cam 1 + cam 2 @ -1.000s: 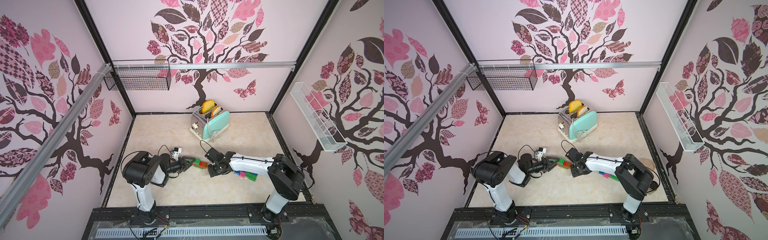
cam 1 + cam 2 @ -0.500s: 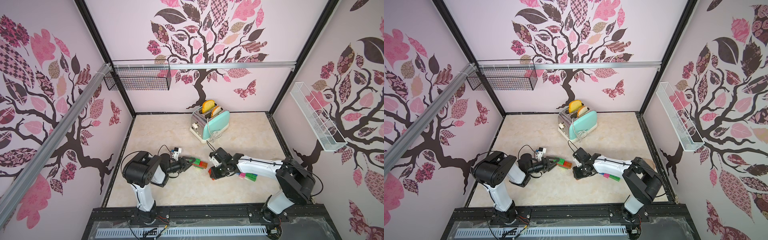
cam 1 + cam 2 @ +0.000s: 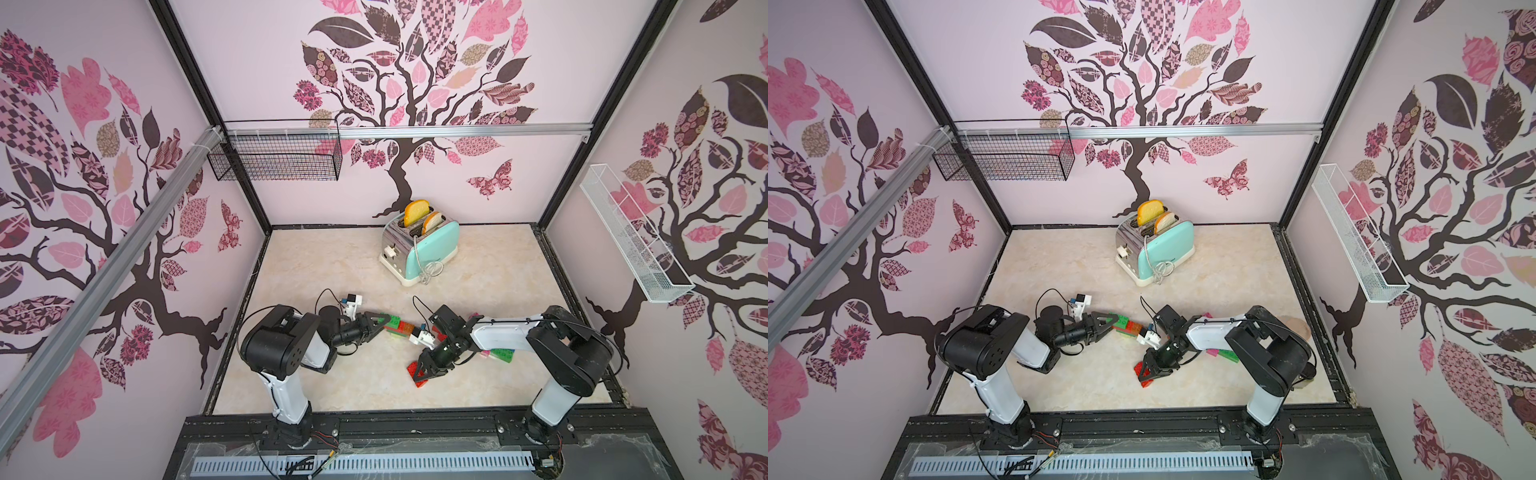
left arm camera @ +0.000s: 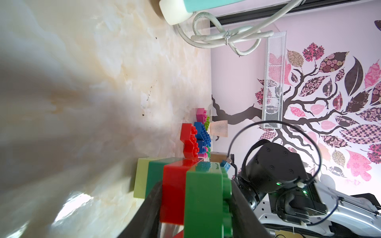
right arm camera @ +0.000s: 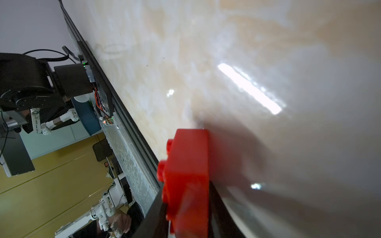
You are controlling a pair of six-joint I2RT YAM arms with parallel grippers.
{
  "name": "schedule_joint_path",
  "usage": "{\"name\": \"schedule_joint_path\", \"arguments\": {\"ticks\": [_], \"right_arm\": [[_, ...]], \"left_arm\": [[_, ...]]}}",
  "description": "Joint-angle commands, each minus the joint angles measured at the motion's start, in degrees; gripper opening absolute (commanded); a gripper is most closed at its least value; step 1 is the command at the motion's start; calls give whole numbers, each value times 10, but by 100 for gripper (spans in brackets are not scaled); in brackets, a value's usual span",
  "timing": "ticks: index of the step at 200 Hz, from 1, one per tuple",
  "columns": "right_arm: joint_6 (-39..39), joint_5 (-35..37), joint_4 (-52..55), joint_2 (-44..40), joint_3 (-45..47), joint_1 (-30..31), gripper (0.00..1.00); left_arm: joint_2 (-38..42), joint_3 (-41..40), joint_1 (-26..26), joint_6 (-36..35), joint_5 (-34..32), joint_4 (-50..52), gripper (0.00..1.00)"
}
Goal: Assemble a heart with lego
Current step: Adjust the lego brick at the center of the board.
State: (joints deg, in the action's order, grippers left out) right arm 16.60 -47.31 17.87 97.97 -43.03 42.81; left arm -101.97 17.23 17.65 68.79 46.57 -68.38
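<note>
The right tool (image 3: 424,373) is partly open around a red brick (image 3: 413,369), lower centre of a top view; the left tool (image 3: 384,324) grips the green-and-red stack (image 3: 400,328) at centre. Bricks seem light, stiff, smooth: pinch the flat sides. The tabletop (image 3: 332,266) is glossy, marble-like, inside patterned walls (image 3: 415,62).

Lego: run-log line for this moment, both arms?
left jaws: shut on green-red brick cluster | right jaws: partly open around red brick | loose bricks: under right arm
</note>
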Motion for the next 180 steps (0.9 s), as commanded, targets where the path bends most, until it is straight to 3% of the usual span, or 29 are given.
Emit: {"name": "schedule_joint_path", "arguments": {"ticks": [1, 24, 73, 114, 180], "right_arm": [[-25, 59, 44, -6, -13, -8, 39], [-54, 137, 99, -21, -35, -10, 59], [-78, 286, 159, -118, -46, 5, 77], [-99, 429, 158, -169, -43, 95, 85], [-85, 463, 124, -155, -48, 155, 88]], "left_arm": [[30, -1, -2, -25, -6, 29, 35], [45, 3, -2, -36, -9, 55, 35], [28, 2, -2, -29, -7, 37, 35], [8, 5, -1, -22, -4, 16, 34], [9, 5, -2, -22, -4, 17, 34]]}}
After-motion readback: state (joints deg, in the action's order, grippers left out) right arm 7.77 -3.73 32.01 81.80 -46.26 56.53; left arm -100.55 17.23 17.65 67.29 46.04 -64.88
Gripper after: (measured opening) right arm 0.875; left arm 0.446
